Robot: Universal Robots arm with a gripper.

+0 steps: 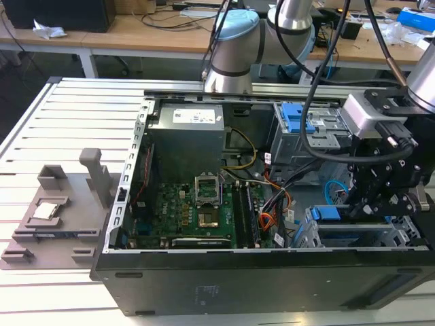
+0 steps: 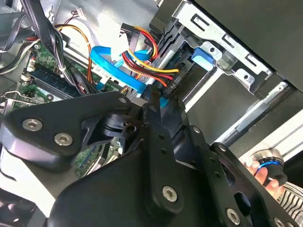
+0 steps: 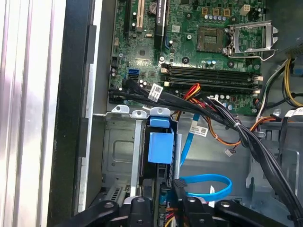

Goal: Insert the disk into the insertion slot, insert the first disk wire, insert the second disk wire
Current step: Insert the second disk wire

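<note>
- Workbenches cluttered with cables run along the back of the room, and an open computer case lies on a ribbed metal table in the exterior view
- To the exterior view's left of the case, a grey fixture plate carries a small chip in a brown frame
- Inside the case sit a green motherboard and a grey power supply box; a taller grey cage with a blue latch stands toward the far corner
- The insertion slot, a low silver cage, is at the near corner on the exterior view's right; the disk sits in it, its blue carrier tab showing at the end
- In the first wrist view that blue tab lies inside the silver cage, beside a looped light-blue flat cable
- The gripper hangs low over the slot, right at the disk's end
- In the second wrist view the black fingers meet at a black connector with the blue cable and a red, yellow and orange wire bundle just beyond; whether they actually clamp anything cannot be told
- A person's fingertips show at the edge of the second wrist view
</note>
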